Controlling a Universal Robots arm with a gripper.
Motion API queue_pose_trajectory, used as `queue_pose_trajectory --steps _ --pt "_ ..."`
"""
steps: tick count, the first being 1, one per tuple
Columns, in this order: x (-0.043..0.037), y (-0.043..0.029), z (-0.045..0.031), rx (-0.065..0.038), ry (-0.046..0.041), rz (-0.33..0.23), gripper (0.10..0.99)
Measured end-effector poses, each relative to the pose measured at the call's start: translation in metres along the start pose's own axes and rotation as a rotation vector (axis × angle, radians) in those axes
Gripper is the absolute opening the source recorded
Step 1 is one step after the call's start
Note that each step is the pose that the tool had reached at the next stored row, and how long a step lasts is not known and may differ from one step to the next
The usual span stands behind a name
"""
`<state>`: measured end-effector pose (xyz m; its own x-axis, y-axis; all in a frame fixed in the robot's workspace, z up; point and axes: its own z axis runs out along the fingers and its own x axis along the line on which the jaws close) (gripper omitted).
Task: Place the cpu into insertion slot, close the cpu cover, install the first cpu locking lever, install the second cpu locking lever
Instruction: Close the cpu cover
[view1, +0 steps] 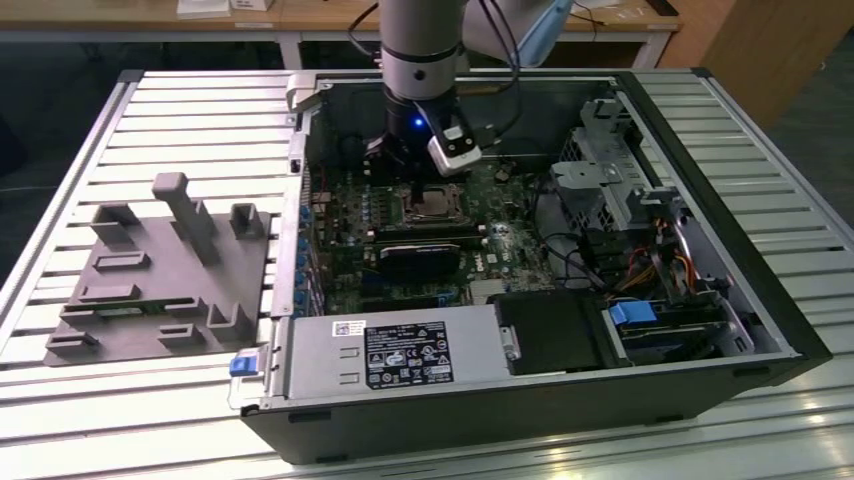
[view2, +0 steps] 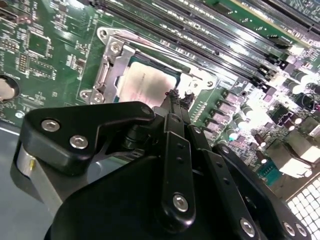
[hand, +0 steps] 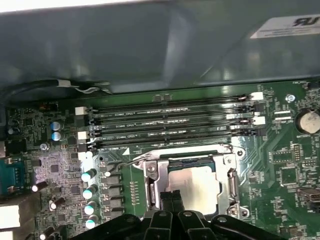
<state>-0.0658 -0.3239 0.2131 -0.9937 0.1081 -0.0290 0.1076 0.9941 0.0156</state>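
**cpu** (hand: 196, 182): lies flat and square inside the insertion slot (view2: 100, 95). The top is pale silvery-beige, dull and unmarked apart from faint print. No corner looks lifted, so I judge it fully seated.

**cpu cover** (hand: 233, 172): the thin silvery frame is down over the insertion slot. The chip's top shows through its window and its side bars lie on the chip's edges. It probably sits this way so the frame can press the chip onto the contacts once clamped.

**locking lever** (hand: 131, 161): one thin wire end pokes out past a corner of the insertion slot. I cannot tell whether it is latched.

**gripper** (view2: 175, 97): the fingers are drawn narrow, tips together, with nothing visible between them. The tips hang just over the rim of the insertion slot, at the cover's edge, and I cannot tell whether they touch it. The narrow setting probably makes a slim point that fits in the tight space around the frame. The arm comes down almost straight above the insertion slot.

**Surroundings:**
- The long black memory slots (hand: 170, 122) run parallel, just beside the insertion slot.
- The computer case (view1: 747, 300) lies open on its side around the board.
- The power supply (view1: 387, 355) sits nearer the exterior camera than the insertion slot.
- A grey fixture (view1: 147, 270) rests outside the case, well apart from the insertion slot, toward the exterior view's left.
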Motion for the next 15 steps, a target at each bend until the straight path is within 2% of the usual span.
queue_pose_trajectory --steps 4,5,7,9,15 --pt "0.0027 -0.0004 0.0027 -0.001 -0.0002 0.0 0.106" --pt "0.0035 -0.0006 0.003 -0.006 0.0002 0.0 0.106" --pt "0.004 -0.0006 0.0034 -0.024 0.0021 0.0 0.106" --pt "0.0042 -0.001 0.0041 -0.031 0.0026 0.0 0.106" --pt "0.0056 -0.0015 0.0074 -0.032 0.0018 0.0 0.106"
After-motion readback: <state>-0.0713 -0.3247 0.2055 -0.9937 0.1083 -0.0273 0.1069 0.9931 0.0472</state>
